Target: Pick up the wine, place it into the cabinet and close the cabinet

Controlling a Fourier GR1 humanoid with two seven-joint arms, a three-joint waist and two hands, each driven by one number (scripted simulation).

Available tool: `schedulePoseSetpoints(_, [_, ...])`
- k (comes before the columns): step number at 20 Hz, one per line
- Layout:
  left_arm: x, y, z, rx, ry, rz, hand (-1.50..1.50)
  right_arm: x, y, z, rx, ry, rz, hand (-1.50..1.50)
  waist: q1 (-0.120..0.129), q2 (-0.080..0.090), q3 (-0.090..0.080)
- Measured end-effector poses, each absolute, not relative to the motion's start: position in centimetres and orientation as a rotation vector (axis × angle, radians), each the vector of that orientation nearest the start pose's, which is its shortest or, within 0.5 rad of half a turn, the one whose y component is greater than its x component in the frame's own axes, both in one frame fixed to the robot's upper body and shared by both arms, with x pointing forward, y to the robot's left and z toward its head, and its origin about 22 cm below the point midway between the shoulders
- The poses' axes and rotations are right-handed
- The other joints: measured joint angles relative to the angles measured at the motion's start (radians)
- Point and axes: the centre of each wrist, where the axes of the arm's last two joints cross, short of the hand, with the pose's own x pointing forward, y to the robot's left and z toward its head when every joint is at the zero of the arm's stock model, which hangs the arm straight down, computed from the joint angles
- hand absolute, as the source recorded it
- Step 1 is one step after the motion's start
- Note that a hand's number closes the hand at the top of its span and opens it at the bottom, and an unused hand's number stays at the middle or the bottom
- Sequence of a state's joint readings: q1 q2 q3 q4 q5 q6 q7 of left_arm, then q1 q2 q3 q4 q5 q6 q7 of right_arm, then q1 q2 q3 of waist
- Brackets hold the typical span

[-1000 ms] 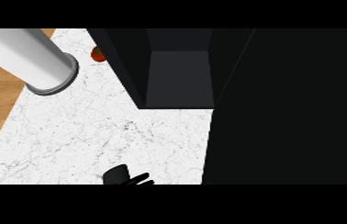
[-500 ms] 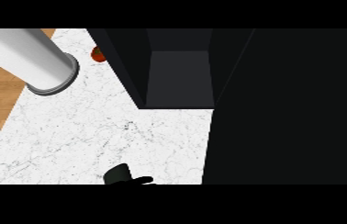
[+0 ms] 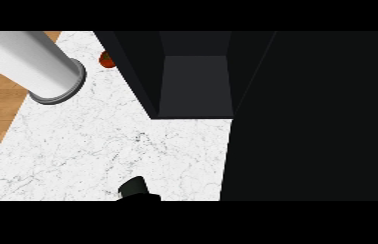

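Head view: the dark box-shaped cabinet (image 3: 193, 83) stands open on the white marble counter (image 3: 88, 148); we see the dark wine bottle not inside it but at the lower edge, so we judge placing and closing still undone. One black hand (image 3: 136, 188), seemingly the left, shows at the lower edge; whether it holds anything we cannot tell

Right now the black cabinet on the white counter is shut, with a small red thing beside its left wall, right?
No: the cabinet is open; the head view looks into it. The small red thing is beside its left wall.
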State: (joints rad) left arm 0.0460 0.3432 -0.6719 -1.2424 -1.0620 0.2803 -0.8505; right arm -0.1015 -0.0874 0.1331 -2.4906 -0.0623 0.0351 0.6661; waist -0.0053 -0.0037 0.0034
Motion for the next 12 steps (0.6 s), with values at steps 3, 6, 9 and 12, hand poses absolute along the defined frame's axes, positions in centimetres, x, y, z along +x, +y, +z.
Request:
schedulePoseSetpoints(3, [15.7, 20.3, -10.6, 0.106, 2.953, 2.398, 1.50, 15.2, -20.6, 20.8, 0.161, -1.912, 0.245, -1.50, 0.010, 0.006, -0.003])
schedulePoseSetpoints(6, [15.2, 19.8, -10.8, 0.088, 3.442, 2.082, 1.50, 15.4, -20.6, 20.8, 0.152, -1.928, 0.231, -1.50, 0.038, 0.018, -0.008])
schedulePoseSetpoints(9, [15.5, 19.9, -10.6, 0.084, 3.882, 1.598, 1.50, 15.5, -20.6, 20.7, 0.147, -1.935, 0.220, -1.50, 0.045, 0.019, -0.009])
schedulePoseSetpoints(12, [17.3, 21.1, -9.7, 0.076, 4.195, 0.964, 1.50, 15.5, -20.6, 20.7, 0.146, -1.932, 0.232, -1.50, 0.031, 0.013, -0.008])
